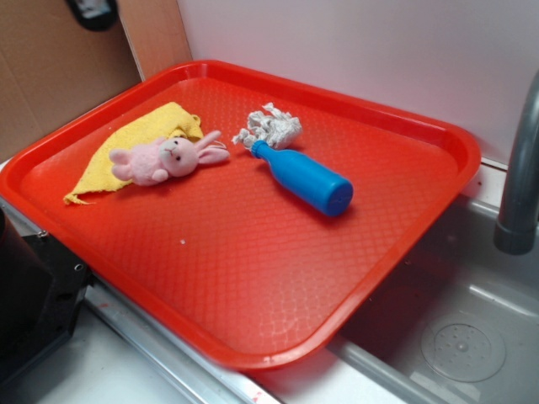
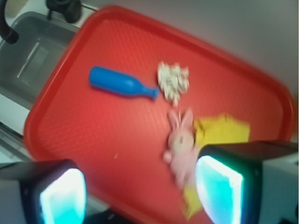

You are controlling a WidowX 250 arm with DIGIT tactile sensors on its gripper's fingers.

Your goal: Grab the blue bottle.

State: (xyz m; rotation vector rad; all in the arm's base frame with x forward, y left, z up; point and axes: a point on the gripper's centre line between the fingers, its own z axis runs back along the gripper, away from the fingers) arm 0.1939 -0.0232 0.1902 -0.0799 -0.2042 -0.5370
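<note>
The blue bottle [image 1: 305, 178] lies on its side on the red tray [image 1: 253, 278], neck toward the back left, flat base toward the front right. In the wrist view the bottle [image 2: 119, 84] lies far above my gripper [image 2: 140, 191]. The gripper is open and empty, high above the tray's near edge, its two cyan pads [image 2: 63, 196] wide apart. One of the gripper's fingertips shows at the top left of the exterior view.
A pink bunny [image 1: 164, 158] lies on a yellow cloth [image 1: 135, 143] at the tray's left. A white crumpled wad [image 1: 269, 128] touches the bottle's neck. A steel sink [image 1: 455, 337] and a grey faucet [image 1: 522, 177] are on the right. A white wall is behind.
</note>
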